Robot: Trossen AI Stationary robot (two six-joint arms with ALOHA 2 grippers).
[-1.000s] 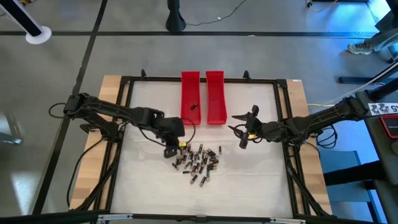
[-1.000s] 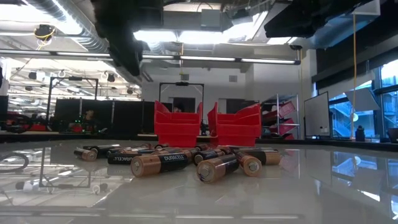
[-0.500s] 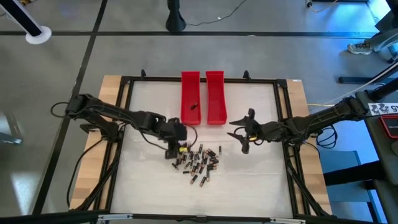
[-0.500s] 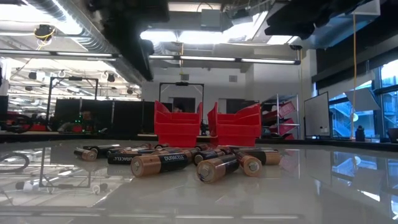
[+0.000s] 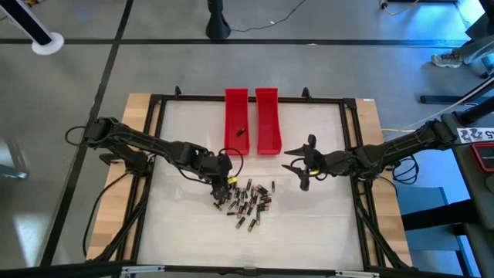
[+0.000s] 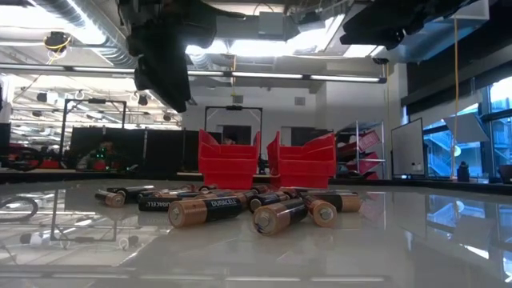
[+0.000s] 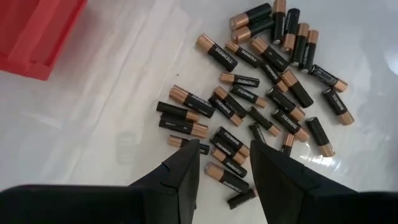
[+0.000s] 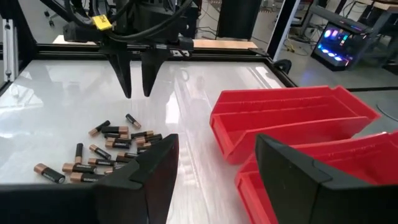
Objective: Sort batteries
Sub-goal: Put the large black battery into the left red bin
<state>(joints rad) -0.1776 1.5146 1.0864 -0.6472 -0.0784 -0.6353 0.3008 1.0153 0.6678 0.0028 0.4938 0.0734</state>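
1. Batteries lie in a loose heap near the middle of your white tabletop, dark bodies with coppery ends.
2. Your left pincer hangs just above the heap's left edge, its fingers spread, holding nothing.
3. Your right pincer hovers well apart from the heap, right of the trays, fingers spread and empty.
4. Two long red trays sit side by side behind the heap; one small dark piece lies in the left tray.
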